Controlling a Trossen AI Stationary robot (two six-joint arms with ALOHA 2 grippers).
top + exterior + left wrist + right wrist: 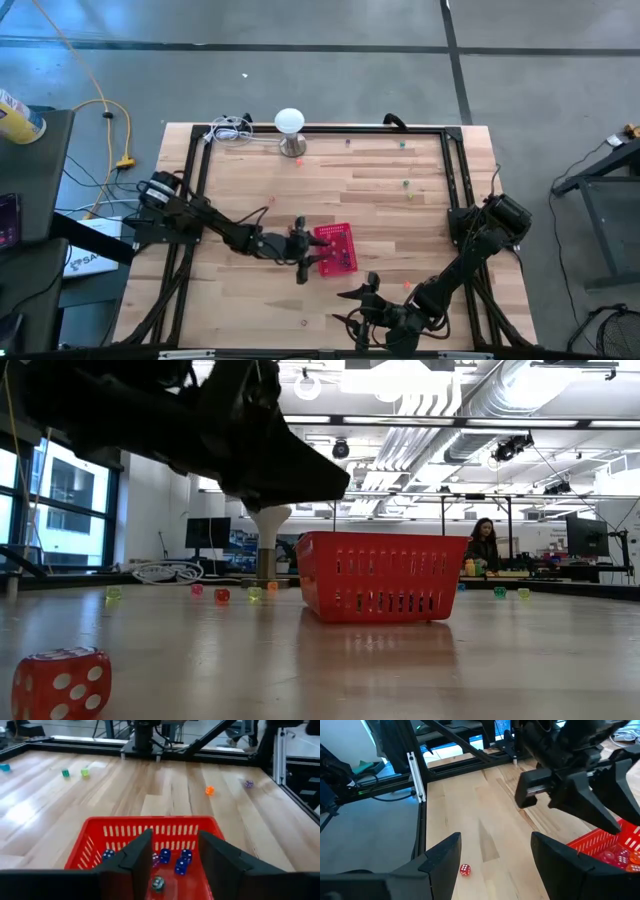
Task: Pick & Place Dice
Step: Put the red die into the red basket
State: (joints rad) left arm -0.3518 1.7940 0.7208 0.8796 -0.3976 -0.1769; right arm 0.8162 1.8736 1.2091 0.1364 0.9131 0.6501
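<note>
The left gripper (303, 262) is hanging over the near-left edge of the basket (345, 238), which is sitting at the middle of the table (380, 190); its fingers (141, 856) are standing apart with nothing between them, and a small dark-green die (158, 883) is showing just below the gap, inside the basket. The basket is holding several dice (175, 861), mostly blue, with pinkish ones visible from the right wrist view; the exact count cannot be told. From table height the basket's slotted red wall (380, 588) is standing upright, and the left arm (200, 420) is looming dark above it, blocking the upper left of that view. Other dice are lying loose on the wood: a red die (62, 682) with white pips close to the low camera, an orange die (209, 790) and a purple die (248, 784) beyond the basket, and green dice (75, 772) farther off towards the table's right side. A white lamp (289, 124) is standing at the far edge, with a coil of white cable (232, 130) to its left. The right gripper (365, 302) is waiting near the front edge, right of centre, its fingers (442, 857) spread and empty, the red die lying on the wood between them, well beyond. A person (482, 546) is sitting in the room behind. No writing is readable.
</note>
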